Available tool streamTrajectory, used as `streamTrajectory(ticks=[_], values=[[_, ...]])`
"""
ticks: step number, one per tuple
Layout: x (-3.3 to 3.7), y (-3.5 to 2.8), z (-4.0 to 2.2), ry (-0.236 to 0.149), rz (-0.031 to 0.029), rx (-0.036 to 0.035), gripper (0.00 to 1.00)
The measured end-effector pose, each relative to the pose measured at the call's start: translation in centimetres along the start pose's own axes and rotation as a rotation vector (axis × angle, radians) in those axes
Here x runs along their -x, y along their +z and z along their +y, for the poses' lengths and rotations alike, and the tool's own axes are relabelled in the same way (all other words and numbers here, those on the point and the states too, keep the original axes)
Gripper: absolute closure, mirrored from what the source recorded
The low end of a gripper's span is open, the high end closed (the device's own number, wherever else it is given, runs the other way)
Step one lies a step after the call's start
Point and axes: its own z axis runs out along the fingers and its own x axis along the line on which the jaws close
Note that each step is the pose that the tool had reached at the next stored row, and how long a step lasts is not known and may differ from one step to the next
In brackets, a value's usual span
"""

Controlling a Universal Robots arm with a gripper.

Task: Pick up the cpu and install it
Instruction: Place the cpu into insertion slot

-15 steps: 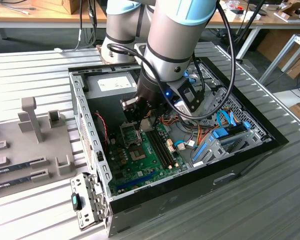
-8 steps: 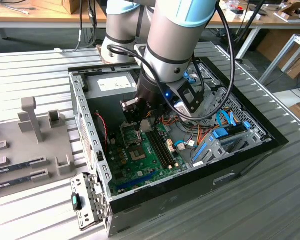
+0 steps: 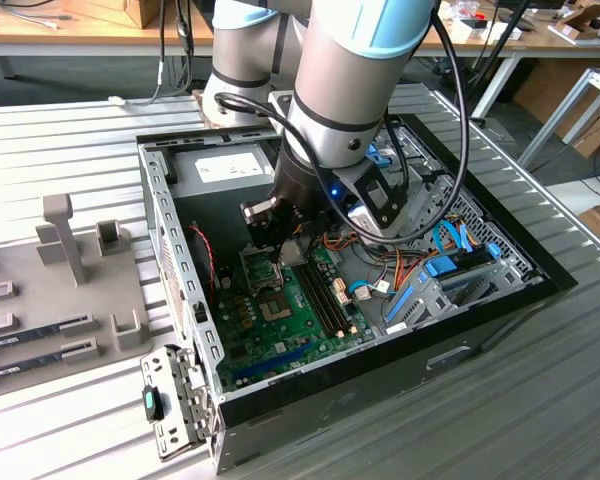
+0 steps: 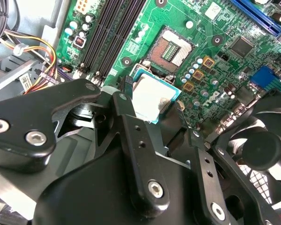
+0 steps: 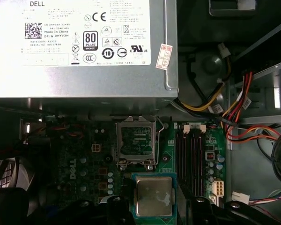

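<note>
The gripper (image 3: 277, 236) is closed on the cpu (image 4: 151, 96), pinching the thin square chip by two opposite edges between its black fingers (image 4: 131, 136). In both wrist views the chip sits between the fingertips with its silver top (image 5: 153, 196) facing up and its green rim showing around it.

Just past the fingertips and lower down lies the socket (image 5: 136, 140), its metal frame open and its contacts bare. The chip is close to the socket but apart from it. The socket is on the green circuit board (image 4: 215, 65), directly under the gripper. Beside the gripper, toward the exterior view's right, run the long black memory slots (image 3: 325, 300). Farther beyond the socket is the grey power supply box (image 5: 84, 47), with a bundle of red, yellow and black wires (image 5: 234, 108) off to one side. A black fan (image 4: 257, 150) sits close by the gripper on the other side.

All this is inside an open computer case (image 3: 400, 390), which the arm reaches down into. The case rests on a ribbed grey metal table (image 3: 80, 130). Well away from the gripper, at the exterior view's left, a grey tray (image 3: 40, 290) lies on the same table. Behind the arm are wooden workbenches (image 3: 70, 30) and hanging cables (image 3: 165, 60).
</note>
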Motion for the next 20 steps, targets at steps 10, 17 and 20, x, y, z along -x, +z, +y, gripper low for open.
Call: streamTrajectory(ticks=[10,17,20], values=[[0.0,0.23,-0.16,0.0,0.0,0.0,0.53],[0.0,0.38,-0.27,0.0,0.0,0.0,0.53],[0.0,0.48,-0.34,0.0,0.0,0.0001,0.53]])
